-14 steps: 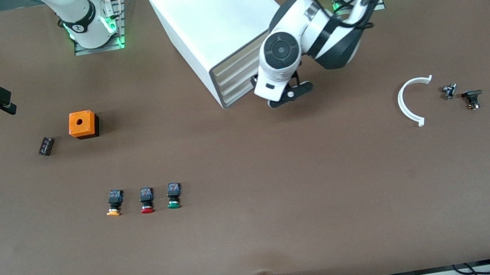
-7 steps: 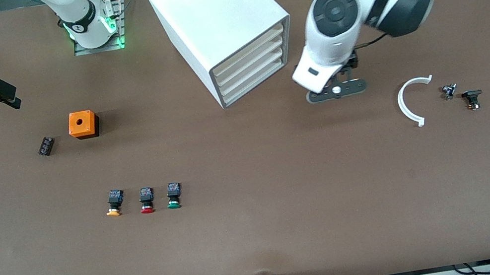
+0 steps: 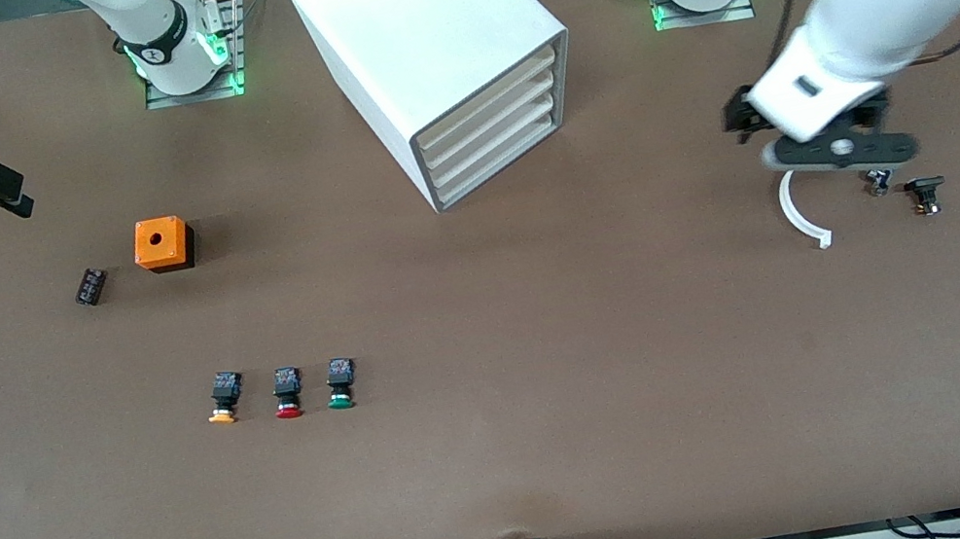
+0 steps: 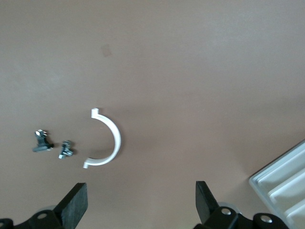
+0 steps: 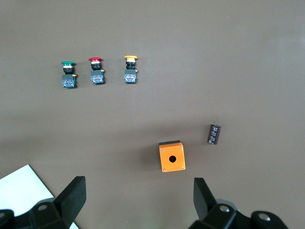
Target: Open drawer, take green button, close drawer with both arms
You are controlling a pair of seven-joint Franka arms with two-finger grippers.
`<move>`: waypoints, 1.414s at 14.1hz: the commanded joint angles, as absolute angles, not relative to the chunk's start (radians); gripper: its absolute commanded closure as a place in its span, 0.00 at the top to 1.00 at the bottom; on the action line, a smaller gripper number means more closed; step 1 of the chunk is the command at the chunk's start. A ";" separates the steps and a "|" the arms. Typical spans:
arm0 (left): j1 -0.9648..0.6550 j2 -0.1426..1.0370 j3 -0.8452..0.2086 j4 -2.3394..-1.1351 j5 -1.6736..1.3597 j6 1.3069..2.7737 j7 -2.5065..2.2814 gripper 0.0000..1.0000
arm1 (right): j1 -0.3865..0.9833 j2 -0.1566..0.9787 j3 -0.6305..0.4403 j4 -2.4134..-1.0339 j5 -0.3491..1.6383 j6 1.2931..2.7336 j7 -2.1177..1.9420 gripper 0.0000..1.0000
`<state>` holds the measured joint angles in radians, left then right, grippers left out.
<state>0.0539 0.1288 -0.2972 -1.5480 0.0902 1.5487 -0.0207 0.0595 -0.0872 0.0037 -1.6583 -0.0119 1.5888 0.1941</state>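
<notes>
The white cabinet [image 3: 440, 39] stands at the table's middle, near the arms' bases, with all four cream drawer fronts flush; the lower drawer [image 3: 501, 150] is shut. A corner of the cabinet shows in the left wrist view [image 4: 285, 185]. The green button [image 3: 339, 385] stands at the end of a row, beside the red button [image 3: 288, 394], with the yellow button [image 3: 223, 401] beyond; it also shows in the right wrist view [image 5: 68, 74]. My left gripper [image 3: 840, 152] hangs open and empty [image 4: 141, 200] over the white arc. My right gripper [image 3: 2, 191] is open and empty [image 5: 138, 198], in the air at the right arm's end.
An orange box [image 3: 162, 243] with a hole and a small black part [image 3: 90, 286] lie toward the right arm's end. A white arc piece [image 3: 802, 218] and two small black parts [image 3: 879, 179] [image 3: 925, 193] lie toward the left arm's end. Cables run along the table's near edge.
My left arm has swung away from the cabinet's front toward its own end of the table and now hangs over the white arc. The right gripper has hardly moved.
</notes>
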 commanded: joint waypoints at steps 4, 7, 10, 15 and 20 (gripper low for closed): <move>-0.047 -0.026 -0.011 -1.745 -0.063 1.687 0.230 1.00 | 0.058 -0.069 0.006 -1.620 -0.017 1.560 0.181 1.00; -0.048 -0.046 -0.011 -1.750 -0.048 1.743 0.112 1.00 | 0.060 -0.067 0.006 -1.623 -0.015 1.559 0.106 1.00; -0.038 -0.071 -0.017 -1.752 -0.048 1.703 0.040 1.00 | 0.060 -0.068 0.006 -1.623 -0.015 1.560 0.103 1.00; -0.035 -0.060 -0.025 -1.733 -0.031 1.667 0.038 1.00 | 0.060 -0.067 0.006 -1.621 -0.015 1.560 0.100 1.00; -0.035 -0.060 -0.021 -1.726 -0.026 1.652 0.043 1.00 | 0.060 -0.067 0.006 -1.620 -0.015 1.560 0.100 1.00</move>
<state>-0.0312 -0.0432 -0.0259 -1.7231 -0.0410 1.6688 0.0487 0.0596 -0.0754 0.0039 -1.6467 -0.0119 1.5816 0.1118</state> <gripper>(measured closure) 0.000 0.000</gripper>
